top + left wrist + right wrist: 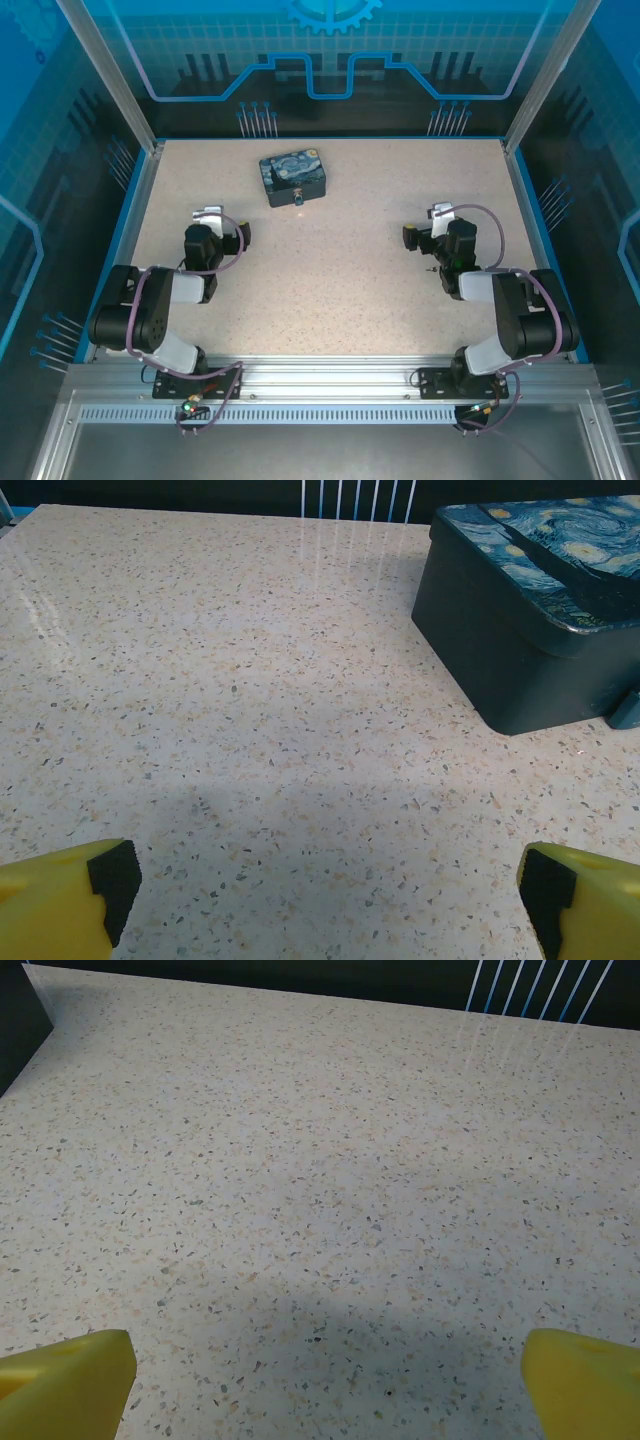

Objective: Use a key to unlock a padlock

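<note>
With your left fingers (60, 895) and right fingers (65, 1380) both spread wide and empty, locate the key first, then steady the padlock (299, 201) at the near side of the box (293, 178).

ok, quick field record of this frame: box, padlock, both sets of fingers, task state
box: dark blue, swirl-painted, far part of table, left of centre
padlock: tiny, against the box's near side
left fingers: open, over bare table, box ahead to their right
right fingers: open, over bare table
held: nothing
task state: padlock untouched
</note>
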{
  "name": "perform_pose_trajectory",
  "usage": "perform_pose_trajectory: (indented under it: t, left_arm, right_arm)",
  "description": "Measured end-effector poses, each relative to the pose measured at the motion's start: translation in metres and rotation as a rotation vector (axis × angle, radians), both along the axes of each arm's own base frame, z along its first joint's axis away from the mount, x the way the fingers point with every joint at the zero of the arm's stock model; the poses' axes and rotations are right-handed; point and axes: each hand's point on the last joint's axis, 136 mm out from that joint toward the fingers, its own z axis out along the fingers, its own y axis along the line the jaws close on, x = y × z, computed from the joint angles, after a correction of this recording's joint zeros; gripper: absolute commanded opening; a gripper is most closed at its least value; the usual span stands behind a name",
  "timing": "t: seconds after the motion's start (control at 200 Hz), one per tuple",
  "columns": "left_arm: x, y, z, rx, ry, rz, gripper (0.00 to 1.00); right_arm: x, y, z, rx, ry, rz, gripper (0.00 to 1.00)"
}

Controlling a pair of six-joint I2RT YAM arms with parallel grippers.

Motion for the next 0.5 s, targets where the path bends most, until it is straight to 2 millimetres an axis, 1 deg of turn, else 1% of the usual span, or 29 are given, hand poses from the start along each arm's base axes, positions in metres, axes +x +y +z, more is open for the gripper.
perform_pose_trajectory:
  t: [0.5]
  left_arm:
    - [0.0, -0.0001, 0.0, 0.0, 0.0, 0.0, 0.99]
  right_arm:
    - [0.0004, -0.0008, 0.0005, 0.002, -0.001, 0.001, 1.0]
